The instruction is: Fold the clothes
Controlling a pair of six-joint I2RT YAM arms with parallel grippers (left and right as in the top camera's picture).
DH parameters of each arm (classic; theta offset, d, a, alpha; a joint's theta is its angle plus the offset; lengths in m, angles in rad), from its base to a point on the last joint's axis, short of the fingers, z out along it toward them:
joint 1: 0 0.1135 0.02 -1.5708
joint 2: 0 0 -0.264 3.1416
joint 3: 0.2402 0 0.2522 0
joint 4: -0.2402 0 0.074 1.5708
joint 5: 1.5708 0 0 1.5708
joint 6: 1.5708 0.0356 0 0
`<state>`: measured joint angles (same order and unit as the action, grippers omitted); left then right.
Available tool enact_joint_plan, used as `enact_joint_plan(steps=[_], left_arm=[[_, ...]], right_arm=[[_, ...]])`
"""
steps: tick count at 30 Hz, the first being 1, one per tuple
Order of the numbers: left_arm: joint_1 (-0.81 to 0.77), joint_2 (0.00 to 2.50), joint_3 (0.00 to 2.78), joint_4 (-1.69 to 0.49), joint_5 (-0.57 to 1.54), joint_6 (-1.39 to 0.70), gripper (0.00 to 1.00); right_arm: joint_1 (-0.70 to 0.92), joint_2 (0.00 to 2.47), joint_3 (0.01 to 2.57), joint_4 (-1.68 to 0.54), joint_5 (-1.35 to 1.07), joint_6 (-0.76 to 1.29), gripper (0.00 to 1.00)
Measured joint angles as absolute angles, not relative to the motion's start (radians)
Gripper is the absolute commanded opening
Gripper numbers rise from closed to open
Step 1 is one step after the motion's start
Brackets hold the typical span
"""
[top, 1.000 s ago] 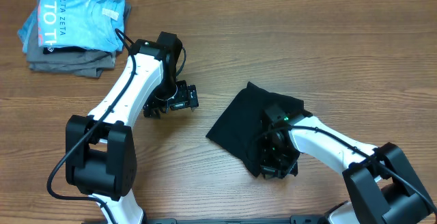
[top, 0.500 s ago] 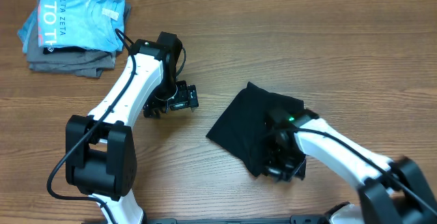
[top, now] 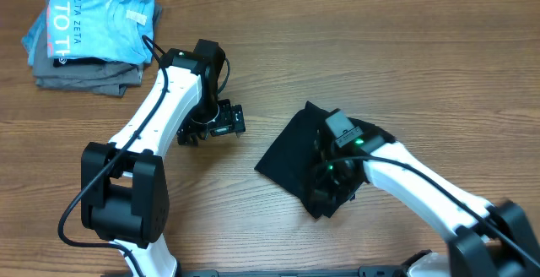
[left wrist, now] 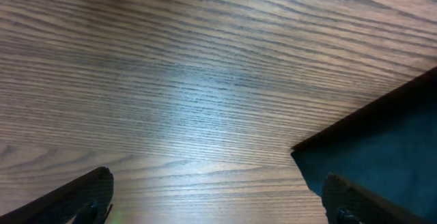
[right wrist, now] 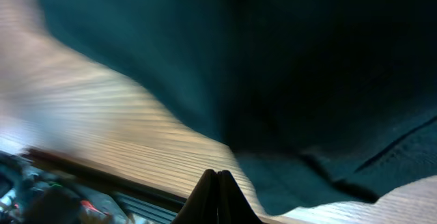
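The clothes, a black T-shirt, lie folded into a compact patch right of the table's middle. My right gripper hovers low over the patch's front part, and the arm covers the right side. In the right wrist view its fingertips are pressed together with nothing seen between them; the dark fabric fills the space beyond. My left gripper stands open to the left of the shirt over bare wood. Its fingers are spread wide, and a corner of the shirt shows by the right one.
A stack of folded garments sits at the back left corner, a light blue T-shirt with white lettering on top of grey ones. The table's front edge runs close below the right gripper.
The right arm has shifted a little left and back over the black shirt, its gripper staying shut. The left arm has not moved.
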<state>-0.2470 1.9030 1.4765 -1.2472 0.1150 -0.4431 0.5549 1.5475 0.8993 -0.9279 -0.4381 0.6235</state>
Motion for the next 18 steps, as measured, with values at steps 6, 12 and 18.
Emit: enact_joint_plan(steps=[6,12,18], left_arm=[[-0.247,1.903,1.477,-1.252,0.115,-0.443,1.0],[-0.247,1.903,1.477,-1.252,0.115,-0.443,1.0],[-0.247,1.903,1.477,-1.252,0.115,-0.443,1.0]], right_arm=[[0.558,1.684,0.848,-0.982,-0.418,0.601,0.04],[0.558,1.694,0.83,-1.089,-0.332,0.58,0.04],[0.558,1.687,0.828,-1.264,-0.188,0.682,0.04]])
